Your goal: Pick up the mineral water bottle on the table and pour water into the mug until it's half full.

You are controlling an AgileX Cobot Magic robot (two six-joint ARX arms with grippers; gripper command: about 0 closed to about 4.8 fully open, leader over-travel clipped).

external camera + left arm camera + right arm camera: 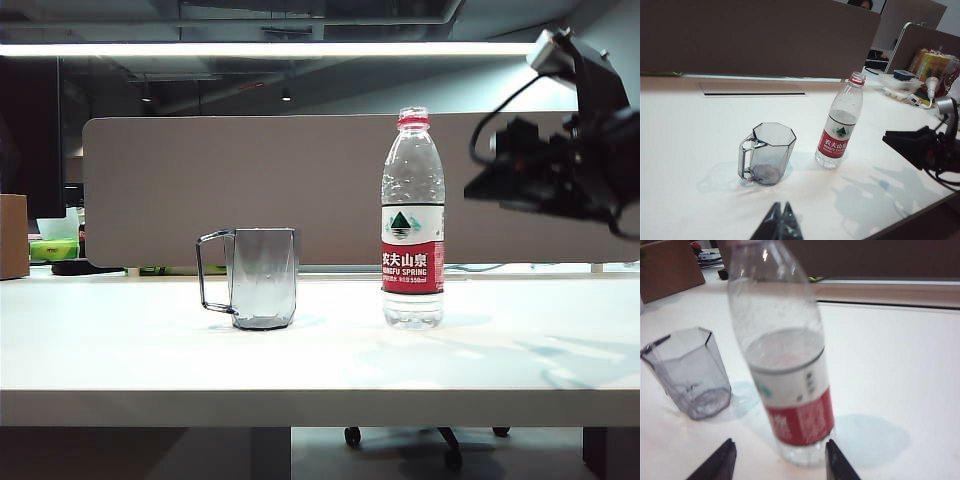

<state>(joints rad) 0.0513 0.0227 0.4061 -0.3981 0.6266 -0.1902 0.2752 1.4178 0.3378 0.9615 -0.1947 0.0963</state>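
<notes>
ribbed clear mineral water bottle (412,220), faceted mug (262,278)

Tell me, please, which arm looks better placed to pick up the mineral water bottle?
Right. The right gripper is open, its fingertips still short of the mineral water bottle. The left gripper hangs back nearer the mug, its tips together.

Smoky-grey mug (263,277), red-and-white labelled bottle (412,220), white table (150,350)

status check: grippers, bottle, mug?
Right gripper open, fingers still short of the bottle, no grip. Left gripper raised, clear. Bottle uncapped, upright; mug empty. Nothing blocking.
</notes>
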